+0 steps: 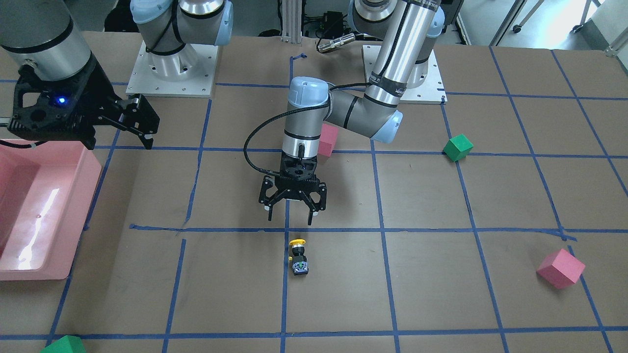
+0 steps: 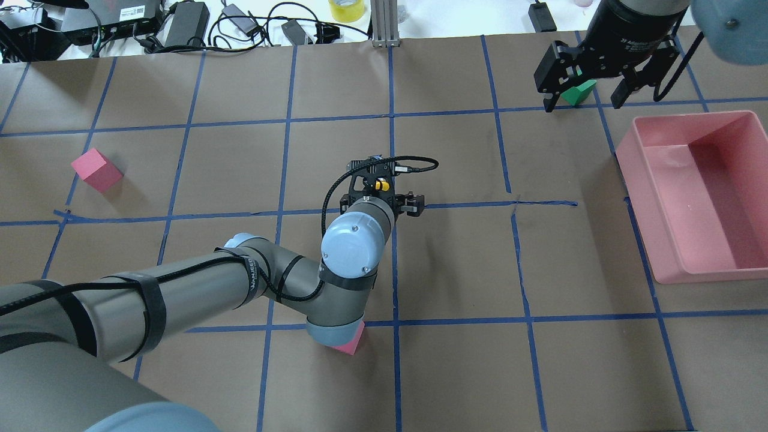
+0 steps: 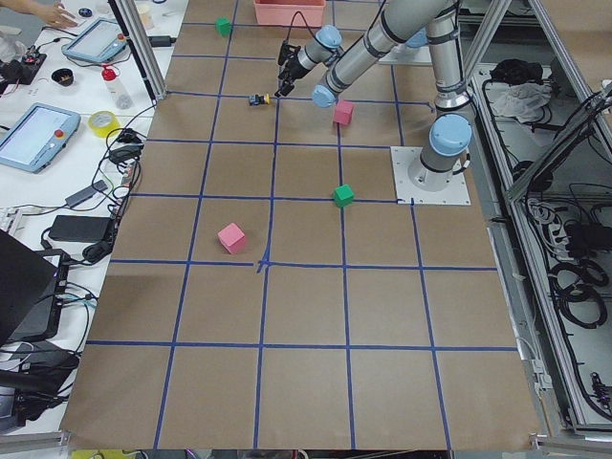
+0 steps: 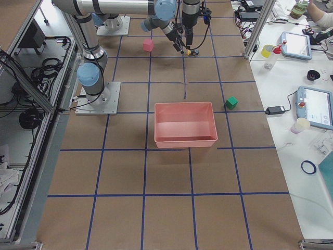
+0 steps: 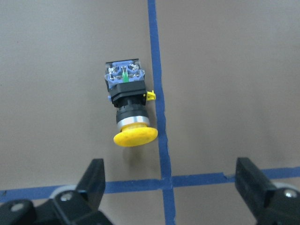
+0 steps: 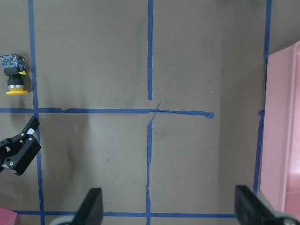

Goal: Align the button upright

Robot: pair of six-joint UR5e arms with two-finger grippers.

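The button [image 1: 298, 257] lies on its side on the brown paper, yellow cap [image 5: 135, 136] toward the robot and boxy base [image 5: 123, 77] away from it. It also shows far off as the button [image 6: 13, 75] in the right wrist view. My left gripper [image 1: 292, 216] hangs open above the table, a little short of the button's cap, nothing between its fingers [image 5: 93, 180]. In the overhead view the button [image 2: 380, 185] peeks out beyond the left wrist. My right gripper [image 1: 139, 128] is open too, raised beside the pink bin and far from the button.
A pink bin [image 2: 696, 192] stands at the robot's right. Pink cubes [image 1: 560, 268] [image 1: 327, 139] and green cubes [image 1: 457, 147] [image 1: 64, 344] are scattered on the blue-taped grid. Cables and adapters [image 2: 192, 24] lie along the far edge.
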